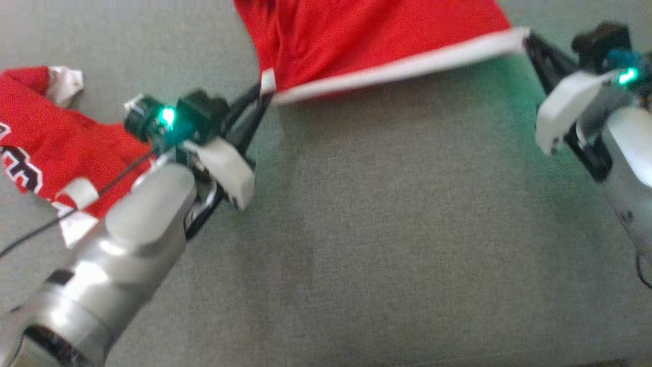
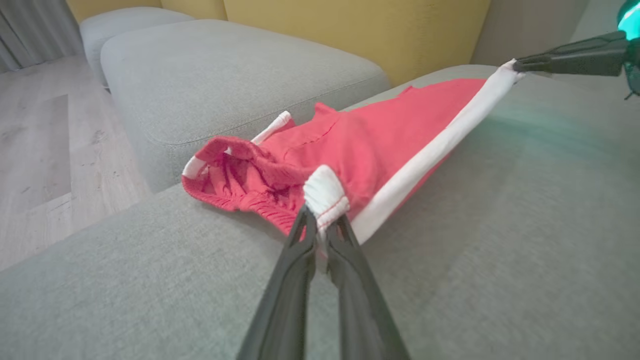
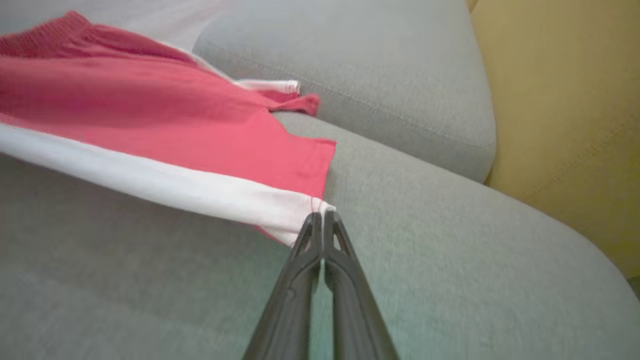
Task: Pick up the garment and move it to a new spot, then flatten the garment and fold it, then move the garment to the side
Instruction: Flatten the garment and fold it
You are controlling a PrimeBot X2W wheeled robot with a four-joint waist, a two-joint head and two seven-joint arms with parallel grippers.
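Red garment [image 1: 367, 35] held between my left end effector [image 1: 265, 94] and right end effector [image 1: 530, 41] over the grey sofa [image 1: 387, 229].
Both are clenched on its white band [image 2: 425, 155] — the left on a bunched corner, the right on the far end — so the strip runs taut just above the seat. The rest of the cloth trails back onto the sofa. Another red jersey [image 1: 46, 132] lies beside my left arm.

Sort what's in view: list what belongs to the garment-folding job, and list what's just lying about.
Job: red fabric garment with white trim; left gripper, fingers shut on one trim end; right gripper, shut on the other; grey fabric cushion beneath.
Lying about: crumpled red printed garment beside the left arm; yellow backrest; wooden floor.
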